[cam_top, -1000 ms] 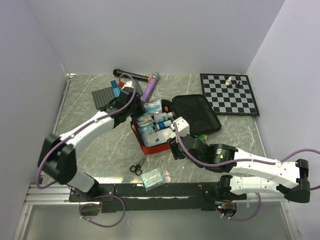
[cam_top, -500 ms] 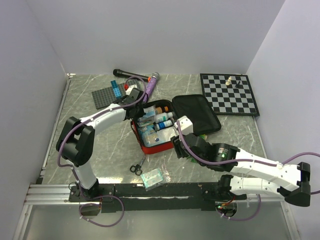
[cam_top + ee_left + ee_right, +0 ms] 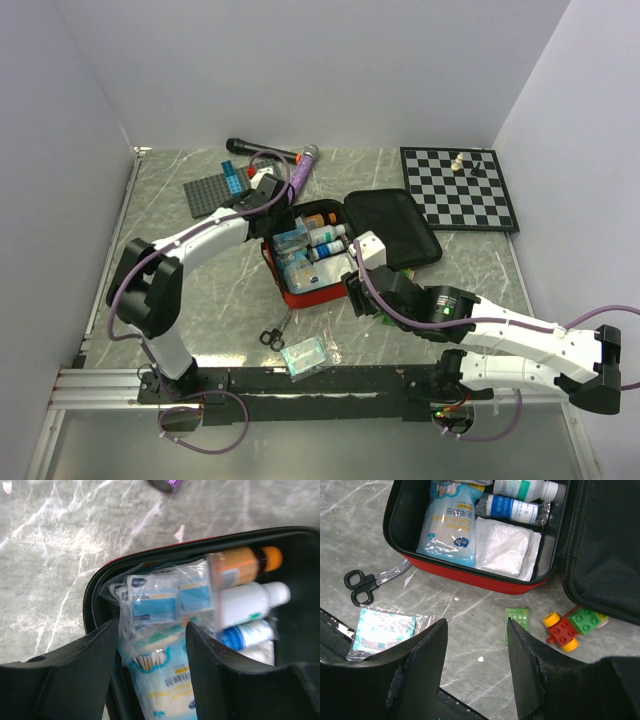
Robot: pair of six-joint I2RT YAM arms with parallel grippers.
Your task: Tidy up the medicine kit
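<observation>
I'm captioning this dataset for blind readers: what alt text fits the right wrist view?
An open red medicine kit lies on a marble table, holding a cotton swab bag, a gauze pad and bottles. Before it lie scissors, a clear packet, a green studded plate and toy bricks; the right gripper, open and empty, frames the bottom edge.

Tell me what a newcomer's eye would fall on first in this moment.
The open red medicine kit at centre stands out, packed with bottles and packets, its black lid opened out to the right. The left gripper hangs open over its far end; the right gripper, open too, hangs by its near right corner. A chessboard lies at the far right.
</observation>
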